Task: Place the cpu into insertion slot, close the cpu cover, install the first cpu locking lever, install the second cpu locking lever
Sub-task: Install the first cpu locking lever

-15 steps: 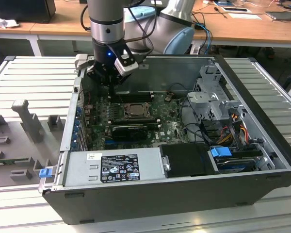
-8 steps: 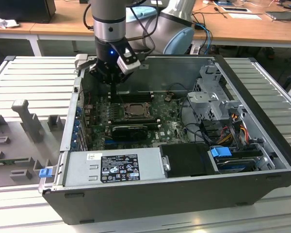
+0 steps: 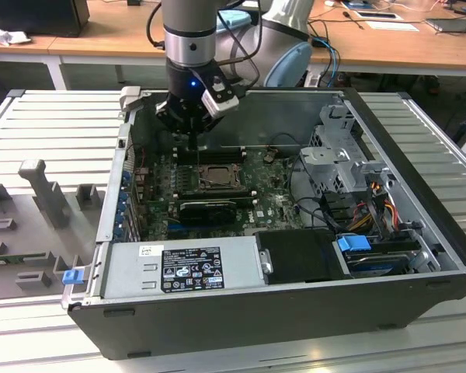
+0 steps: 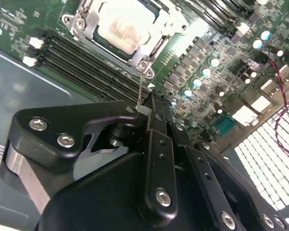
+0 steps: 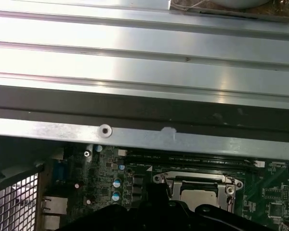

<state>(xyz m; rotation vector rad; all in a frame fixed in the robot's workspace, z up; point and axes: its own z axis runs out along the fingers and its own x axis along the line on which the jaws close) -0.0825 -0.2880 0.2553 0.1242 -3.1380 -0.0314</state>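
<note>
Cpu point(image 4: 119, 25) lies flat, seated squarely in insertion slot point(image 4: 135, 55).

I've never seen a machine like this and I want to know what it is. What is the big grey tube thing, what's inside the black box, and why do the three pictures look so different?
The grey tube is a robot arm. At its end is a black tool for handling small parts. The black box is a computer case lying open on a ribbed metal table.

The exterior view comes from a camera standing off the arm, looking at everything. The two wrist views come from cameras riding on the arm, so they look very close up.

Inside the case lies a green circuit board. On it, the cpu, a small silver square chip, sits in the insertion slot, with the cpu cover, a metal frame, around it. A thin wire lever runs from the frame's corner to the tool's tip. Whether the tool grips it, I cannot tell.
</note>
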